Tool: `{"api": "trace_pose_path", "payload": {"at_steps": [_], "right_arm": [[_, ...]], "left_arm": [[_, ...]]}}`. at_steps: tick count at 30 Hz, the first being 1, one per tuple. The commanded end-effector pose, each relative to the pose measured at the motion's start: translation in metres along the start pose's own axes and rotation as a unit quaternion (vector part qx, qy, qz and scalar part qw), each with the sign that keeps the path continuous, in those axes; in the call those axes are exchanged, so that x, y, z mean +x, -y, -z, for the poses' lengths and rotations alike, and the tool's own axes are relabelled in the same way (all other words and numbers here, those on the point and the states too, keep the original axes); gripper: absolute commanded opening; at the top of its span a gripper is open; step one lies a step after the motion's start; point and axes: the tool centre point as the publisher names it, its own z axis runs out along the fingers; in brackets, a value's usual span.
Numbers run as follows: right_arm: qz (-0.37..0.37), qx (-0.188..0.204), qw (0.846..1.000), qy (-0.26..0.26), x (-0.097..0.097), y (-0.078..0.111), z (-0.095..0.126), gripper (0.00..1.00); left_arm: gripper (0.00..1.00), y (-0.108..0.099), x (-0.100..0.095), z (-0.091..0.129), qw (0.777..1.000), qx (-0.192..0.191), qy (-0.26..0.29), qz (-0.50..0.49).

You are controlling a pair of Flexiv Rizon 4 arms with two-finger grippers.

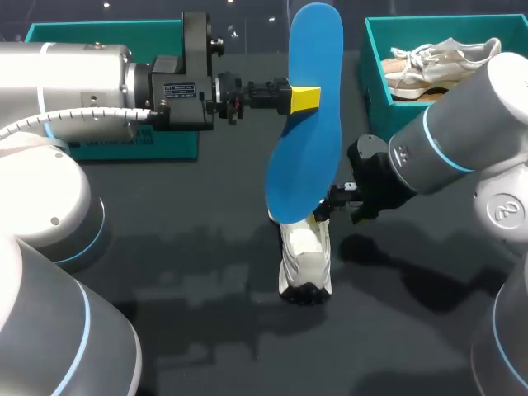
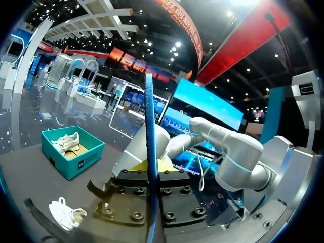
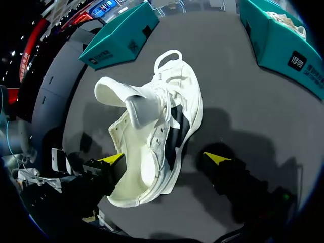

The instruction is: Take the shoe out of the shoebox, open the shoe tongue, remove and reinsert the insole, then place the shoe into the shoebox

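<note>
Dark bench: left claw clamped on upright blue insole; right claw wide open, white shoe between fingers

Blue insole upright, white shoe just beneath

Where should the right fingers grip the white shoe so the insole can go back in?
Probably the heel, pinched across its two sides, coming from behind it, where the right gripper sits open. The mouth of the white shoe lies open with the tongue pulled back, so that grip leaves it free for the blue insole in the left gripper.
</note>
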Motion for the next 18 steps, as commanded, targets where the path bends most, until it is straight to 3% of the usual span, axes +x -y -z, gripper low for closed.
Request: {"api": "trace_pose_path", "payload": {"at_steps": [1, 4, 14, 18], "right_arm": [[0.000, -0.003, 1.000, -0.007, -0.002, 0.004, 0.003, 1.00], [-0.004, -0.027, 0.999, -0.040, 0.000, 0.001, 0.007, 1.00], [-0.040, -0.046, 0.993, -0.103, -0.001, -0.023, 0.054, 1.00], [-0.039, -0.060, 0.985, -0.159, 0.004, -0.027, 0.063, 1.00]], "left_arm": [[0.00, -0.001, 0.001, 0.001, 1.000, 0.001, 0.000, 0.000], [0.00, -0.001, 0.001, 0.001, 1.000, 0.001, 0.000, 0.000], [0.00, -0.001, 0.001, 0.001, 1.000, 0.001, 0.000, 0.000], [0.00, 0.000, 0.000, 0.001, 1.000, 0.002, 0.001, -0.025]]}}
